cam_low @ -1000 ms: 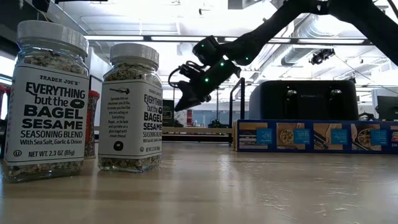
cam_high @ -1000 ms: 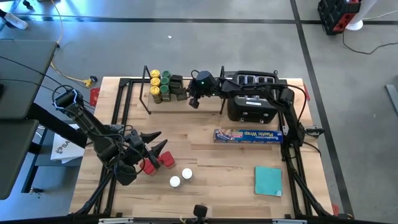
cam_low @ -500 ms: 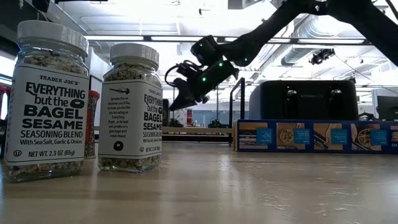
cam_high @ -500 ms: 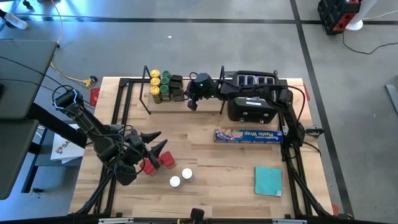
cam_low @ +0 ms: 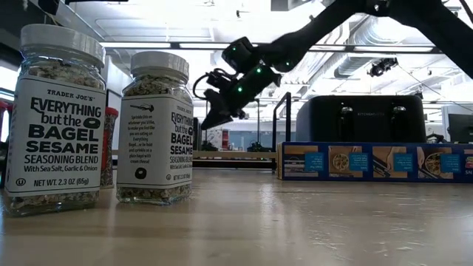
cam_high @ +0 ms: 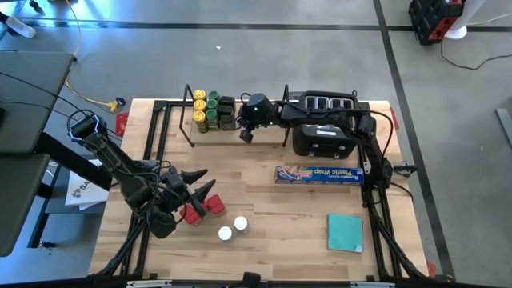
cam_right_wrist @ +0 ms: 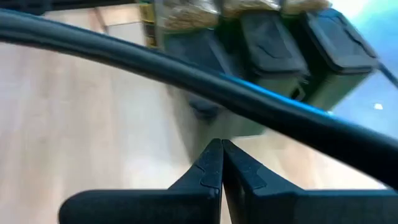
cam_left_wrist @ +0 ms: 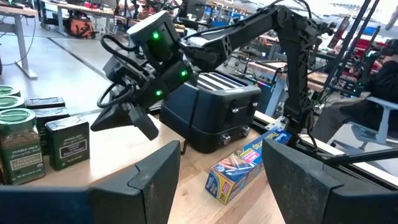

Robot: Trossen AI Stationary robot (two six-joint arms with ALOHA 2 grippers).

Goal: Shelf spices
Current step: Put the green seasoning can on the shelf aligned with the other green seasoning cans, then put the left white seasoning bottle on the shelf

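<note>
Black wire shelf (cam_high: 188,132) with its wooden floor stood at the table's far edge, already holding yellow- and green-lidded round jars (cam_high: 200,110) and dark square tins (cam_high: 228,113), and the right gripper (cam_high: 246,134) hung just above its near rail, fingers pressed together on nothing. Near the front, two red square tins (cam_high: 210,206) and two white-capped glass jars (cam_high: 232,229) lay unshelved, the left gripper (cam_high: 198,189) poised beside the tins with fingers spread and empty. Those rigid little containers looked light but smooth-sided, the glass breakable, so a squeeze across the flat or round body below the cap seemed safest.

Spices (cam_high: 210,110) in shelf (cam_high: 186,128), toaster (cam_high: 324,128) beside.
</note>
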